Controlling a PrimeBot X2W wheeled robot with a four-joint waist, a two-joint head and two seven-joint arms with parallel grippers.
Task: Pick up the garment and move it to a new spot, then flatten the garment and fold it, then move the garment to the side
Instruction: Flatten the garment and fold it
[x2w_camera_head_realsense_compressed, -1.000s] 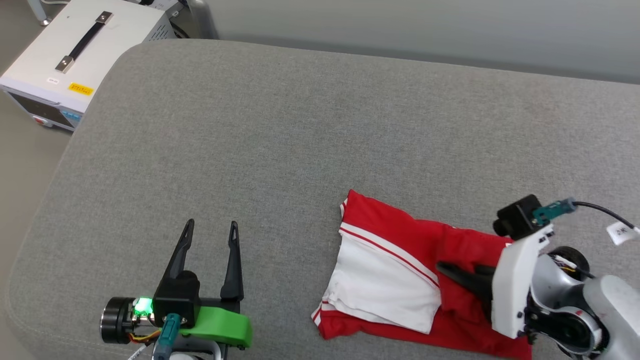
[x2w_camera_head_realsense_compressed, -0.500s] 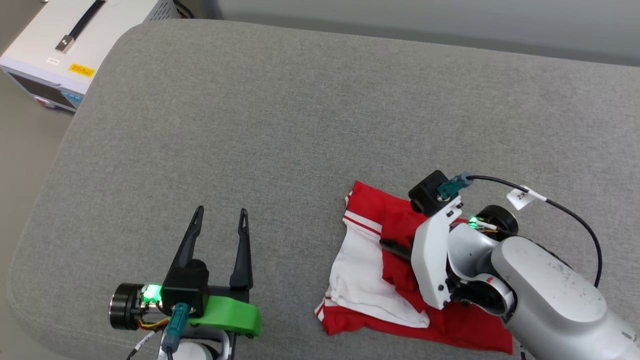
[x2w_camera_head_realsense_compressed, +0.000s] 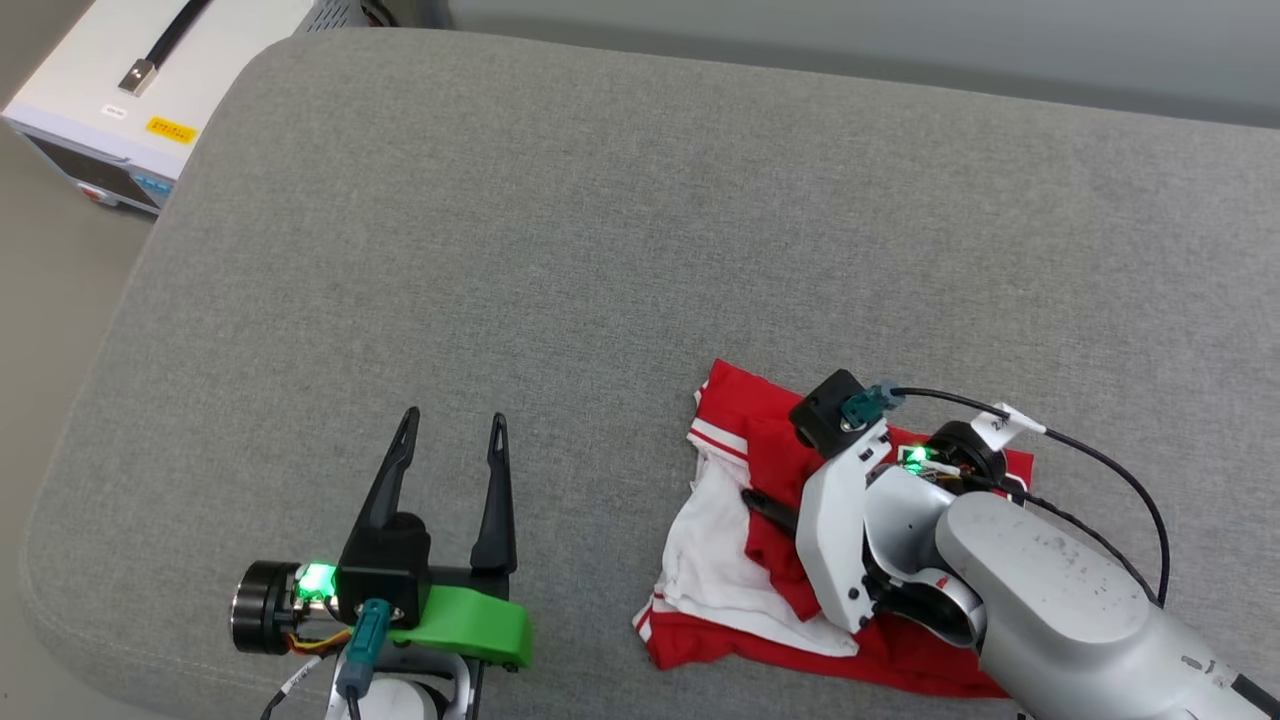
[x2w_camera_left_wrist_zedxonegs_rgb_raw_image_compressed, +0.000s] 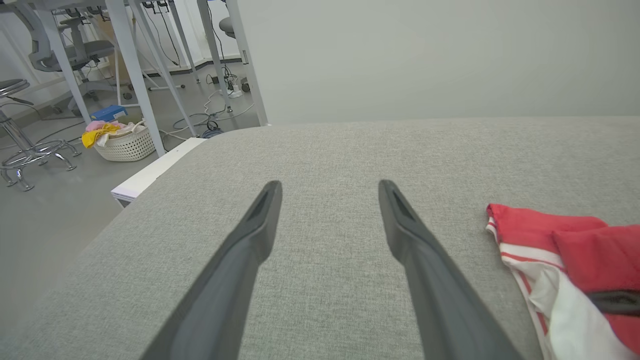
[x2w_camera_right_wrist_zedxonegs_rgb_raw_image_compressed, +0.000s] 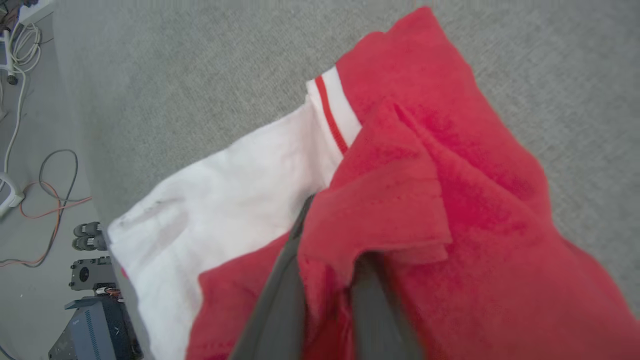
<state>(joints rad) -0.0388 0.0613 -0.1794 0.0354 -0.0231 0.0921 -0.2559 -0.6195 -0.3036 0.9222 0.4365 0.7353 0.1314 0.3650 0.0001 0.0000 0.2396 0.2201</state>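
Head view: a red and white shirt (x2w_camera_head_realsense_compressed: 720, 570) lay bunched at the lower right of a grey cushion (x2w_camera_head_realsense_compressed: 600, 250). The right claw (x2w_camera_head_realsense_compressed: 752, 498) reached into its middle, one dark finger showing against the cloth. The left claw (x2w_camera_head_realsense_compressed: 453, 416) sat at lower left, well apart from the shirt, fingers apart and holding nothing. A white box (x2w_camera_head_realsense_compressed: 100, 80) stood at the upper left corner.

Left wrist view: the left claw (x2w_camera_left_wrist_zedxonegs_rgb_raw_image_compressed: 330, 185) stood wide apart over the bare cushion (x2w_camera_left_wrist_zedxonegs_rgb_raw_image_compressed: 350, 145). The shirt (x2w_camera_left_wrist_zedxonegs_rgb_raw_image_compressed: 540, 235) lay at the right edge. A basket (x2w_camera_left_wrist_zedxonegs_rgb_raw_image_compressed: 125, 145) stood on the floor at far left.

Right wrist view: the right claw (x2w_camera_right_wrist_zedxonegs_rgb_raw_image_compressed: 327, 260) had its fingers close together, with a fold of the red shirt (x2w_camera_right_wrist_zedxonegs_rgb_raw_image_compressed: 450, 150) clamped between them. The white sleeve lay to the left on the cushion (x2w_camera_right_wrist_zedxonegs_rgb_raw_image_compressed: 200, 60).
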